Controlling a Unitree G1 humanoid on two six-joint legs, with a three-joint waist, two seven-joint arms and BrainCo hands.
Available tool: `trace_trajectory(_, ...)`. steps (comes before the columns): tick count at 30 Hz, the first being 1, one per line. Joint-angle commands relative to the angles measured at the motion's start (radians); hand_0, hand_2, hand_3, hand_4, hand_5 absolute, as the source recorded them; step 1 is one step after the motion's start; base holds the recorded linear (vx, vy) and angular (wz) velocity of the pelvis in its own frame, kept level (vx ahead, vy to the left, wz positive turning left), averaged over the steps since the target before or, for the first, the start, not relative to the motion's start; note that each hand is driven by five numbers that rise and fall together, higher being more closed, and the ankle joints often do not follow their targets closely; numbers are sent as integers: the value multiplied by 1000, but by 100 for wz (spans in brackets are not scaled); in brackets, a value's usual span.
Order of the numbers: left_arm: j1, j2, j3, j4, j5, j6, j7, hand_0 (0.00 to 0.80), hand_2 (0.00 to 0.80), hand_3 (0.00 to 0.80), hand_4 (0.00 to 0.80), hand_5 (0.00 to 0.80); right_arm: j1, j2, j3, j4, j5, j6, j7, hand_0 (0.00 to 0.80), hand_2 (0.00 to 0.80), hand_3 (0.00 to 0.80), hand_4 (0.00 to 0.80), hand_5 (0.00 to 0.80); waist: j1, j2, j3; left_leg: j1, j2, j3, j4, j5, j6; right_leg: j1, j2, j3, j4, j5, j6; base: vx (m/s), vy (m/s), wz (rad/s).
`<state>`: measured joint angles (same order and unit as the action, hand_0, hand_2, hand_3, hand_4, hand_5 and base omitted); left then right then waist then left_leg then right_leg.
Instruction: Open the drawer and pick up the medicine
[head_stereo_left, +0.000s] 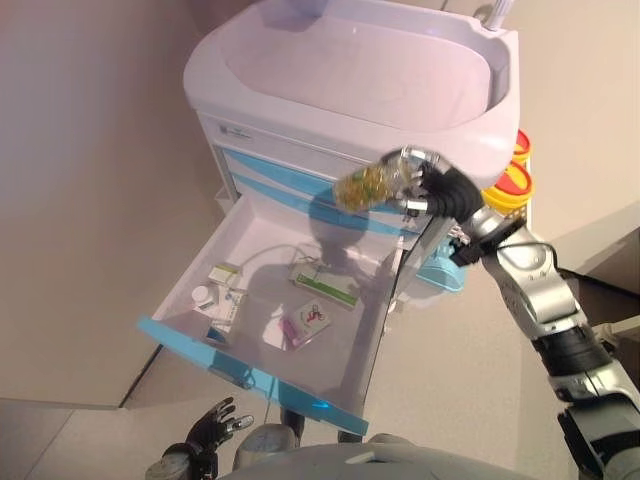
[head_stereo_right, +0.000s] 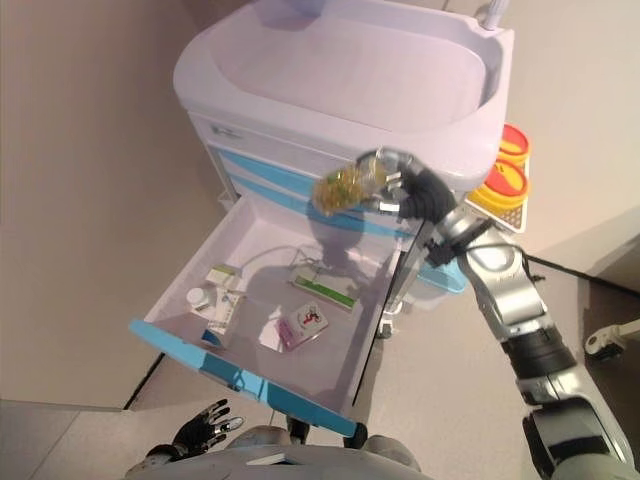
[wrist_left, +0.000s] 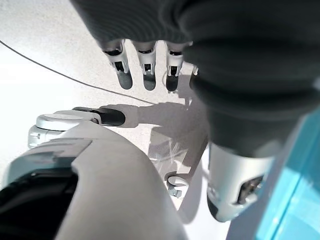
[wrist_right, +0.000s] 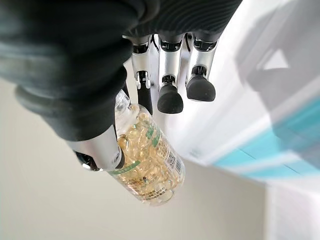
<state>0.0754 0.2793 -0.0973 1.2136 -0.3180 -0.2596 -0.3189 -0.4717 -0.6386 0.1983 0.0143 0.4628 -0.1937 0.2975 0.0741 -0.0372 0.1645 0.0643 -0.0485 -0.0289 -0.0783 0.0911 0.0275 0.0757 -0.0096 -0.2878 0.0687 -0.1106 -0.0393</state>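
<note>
Status: the drawer (head_stereo_left: 262, 300) of the cart (head_stereo_left: 350, 70) stands pulled fully out at the centre-left of the head views. The medicine, a clear bottle of yellow capsules (head_stereo_left: 362, 186), is already lifted clear of it. The step in hand is therefore judged to be the end of the pick-up, with the bottle raised above the drawer's back right corner, in front of the cart's upper drawer fronts.

Left to right:

1. Left hand (head_stereo_left: 214, 428), lower left of the frame, below the drawer's blue front edge. Fingers are relaxed and lightly bent, and it grasps nothing. The left wrist view confirms the fingers are straight over bare floor.
2. Drawer contents remaining: one small white bottle (head_stereo_left: 202, 296) at the left wall, two flat boxes (head_stereo_left: 228, 290) just beside it, one long green-and-white box (head_stereo_left: 324, 284) at centre, one pink-printed packet (head_stereo_left: 306, 322) toward the front.
3. Right hand (head_stereo_left: 418, 186), centre right. Thumb and one finger pinch the bottle near its cap end, and the remaining fingers extend free beside it (right wrist view).
4. Two yellow, red-lidded containers (head_stereo_left: 512, 184) at the cart's right side.

Next move, as judged: keep the pinch firm, since the bottle hangs tilted from a narrow hold and could slip. Carry it away without striking the cart body.
</note>
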Motion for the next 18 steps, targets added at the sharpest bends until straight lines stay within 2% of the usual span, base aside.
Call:
trace_trajectory(1,-33,8,-44,60,-16,15,-17,0,0,0,0,0,-175,-4,-100,49,126,-15,-124,800,800,800,800,800,26,-26,-51,11,-20,26,44,-128,5,-11,-34,69,7,39,66,0,0,0)
trace_trajectory(4,-42,22,-58,63,-11,32,-18,0,0,0,0,0,-288,-80,-110,164,155,15,-188,800,800,800,800,800,41,-32,-56,13,-22,22,43,-129,3,-7,-34,61,6,36,64,0,0,0)
trace_trajectory(8,-51,36,-66,66,-6,51,-16,0,0,0,0,0,-411,-169,-79,323,138,13,-235,800,800,800,800,800,58,-38,-60,16,-23,14,39,-128,-2,2,-35,48,-2,35,62,21,-12,7)
trace_trajectory(10,-52,49,-75,60,-4,69,-11,0,0,0,0,0,-500,-231,-45,440,123,23,-266,800,800,800,800,800,73,-45,-66,16,-24,7,36,-126,-6,8,-35,39,-8,33,61,33,-9,17)
trace_trajectory(14,-58,58,-89,51,-10,91,-4,0,0,0,0,0,-622,-289,28,594,75,29,-304,800,800,800,800,800,90,-48,-64,12,-26,-7,34,-122,-9,11,-35,25,-9,30,58,20,-1,12)
trace_trajectory(18,-56,66,-95,37,-13,101,-1,0,0,0,0,0,-717,-340,117,708,0,82,-305,800,800,800,800,800,107,-54,-61,5,-30,-23,31,-117,-12,13,-35,11,-13,29,57,16,0,6)
